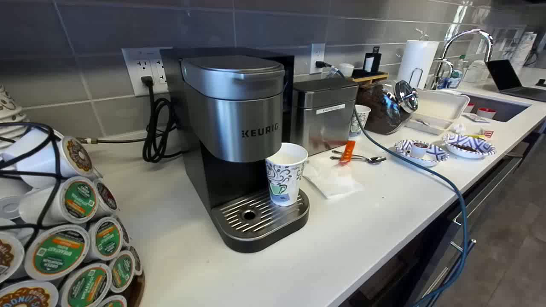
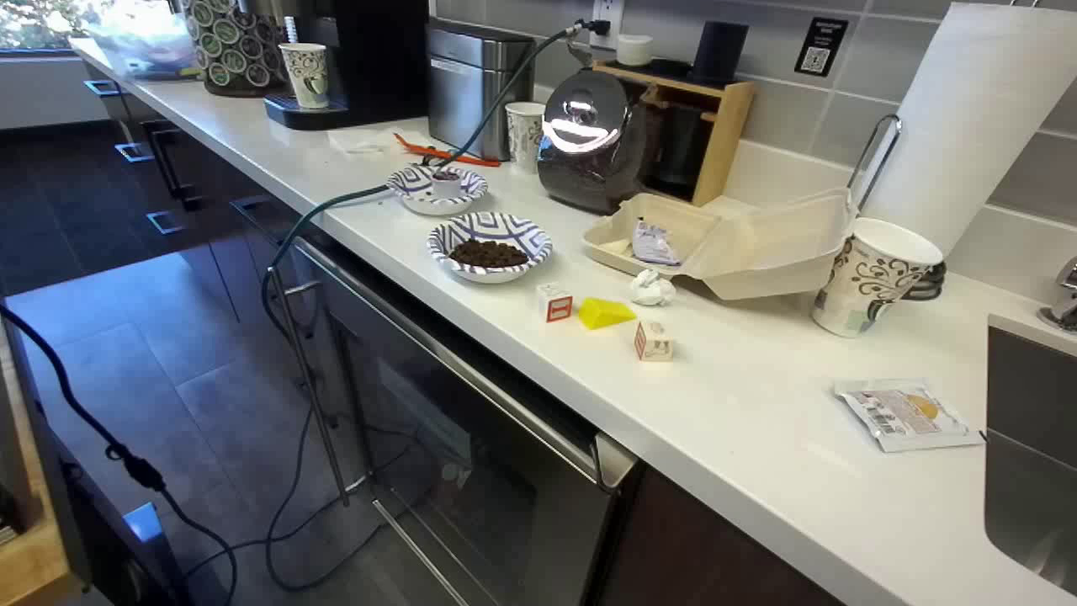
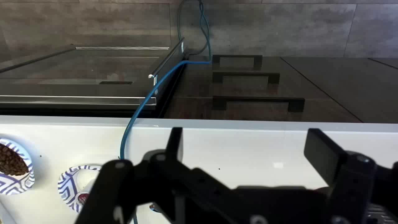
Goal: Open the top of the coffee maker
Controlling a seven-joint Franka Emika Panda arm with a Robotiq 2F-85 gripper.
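Note:
The coffee maker (image 1: 236, 128) stands on the counter in an exterior view, brushed silver and black, with KEURIG on its front. Its top (image 1: 234, 81) is a rounded dark silver lid and lies shut on the body. The coffee maker (image 2: 379, 63) also shows in an exterior view at the upper left, with its top cut off by the frame. A patterned paper cup (image 1: 286, 175) stands on its drip tray (image 1: 243, 217). My gripper (image 3: 245, 143) is open and empty over the white counter in the wrist view. The gripper is outside both exterior views. The top is not visible in the wrist view.
A holder full of coffee pods (image 1: 64, 238) stands beside the machine. A boxy steel bin (image 1: 326, 115) stands on its other side, near spoons and a napkin (image 1: 332, 179). A blue cable (image 3: 149, 96) crosses the counter edge. Patterned bowls (image 2: 488, 269) stand further along.

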